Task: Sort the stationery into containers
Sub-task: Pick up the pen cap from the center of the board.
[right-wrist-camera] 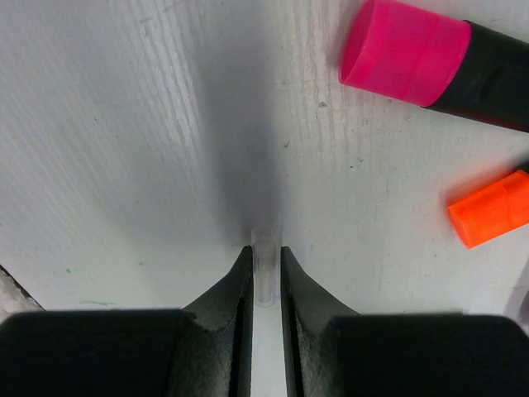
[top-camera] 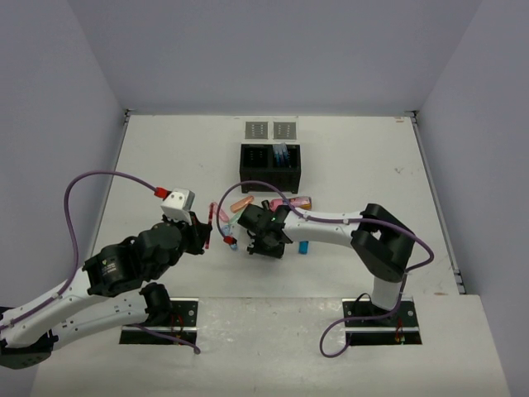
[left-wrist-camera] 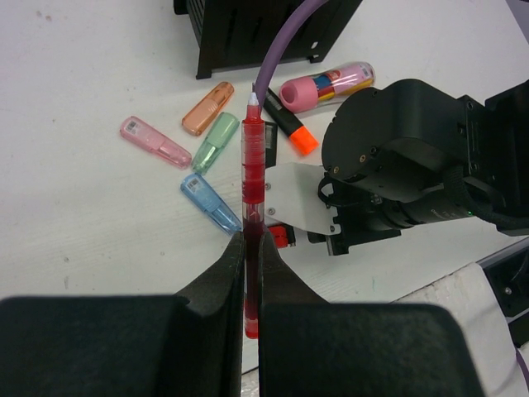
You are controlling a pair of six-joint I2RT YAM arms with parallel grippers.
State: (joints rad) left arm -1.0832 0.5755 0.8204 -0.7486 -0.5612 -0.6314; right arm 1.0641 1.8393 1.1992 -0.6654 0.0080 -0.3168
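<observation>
My left gripper (left-wrist-camera: 251,237) is shut on a thin red pen (left-wrist-camera: 251,178) whose white tip points toward the black two-compartment box (left-wrist-camera: 248,37). Pink (left-wrist-camera: 154,141), orange (left-wrist-camera: 208,107), green (left-wrist-camera: 215,141) and blue (left-wrist-camera: 211,203) highlighters lie on the table left of the pen. My right gripper (right-wrist-camera: 265,253) points down at the table and is shut on a small clear piece (right-wrist-camera: 265,269). In the top view the two grippers (top-camera: 206,234) (top-camera: 266,243) are close together, in front of the black box (top-camera: 270,167). Blue pens stand in its right compartment.
Two small grey trays (top-camera: 257,130) (top-camera: 283,130) sit behind the box. A pink-gold tube (left-wrist-camera: 326,85) and an orange-capped black marker (left-wrist-camera: 289,128) lie near the box. A pink-capped marker (right-wrist-camera: 405,51) lies by my right fingers. A cyan item (top-camera: 303,246) lies right of the right gripper.
</observation>
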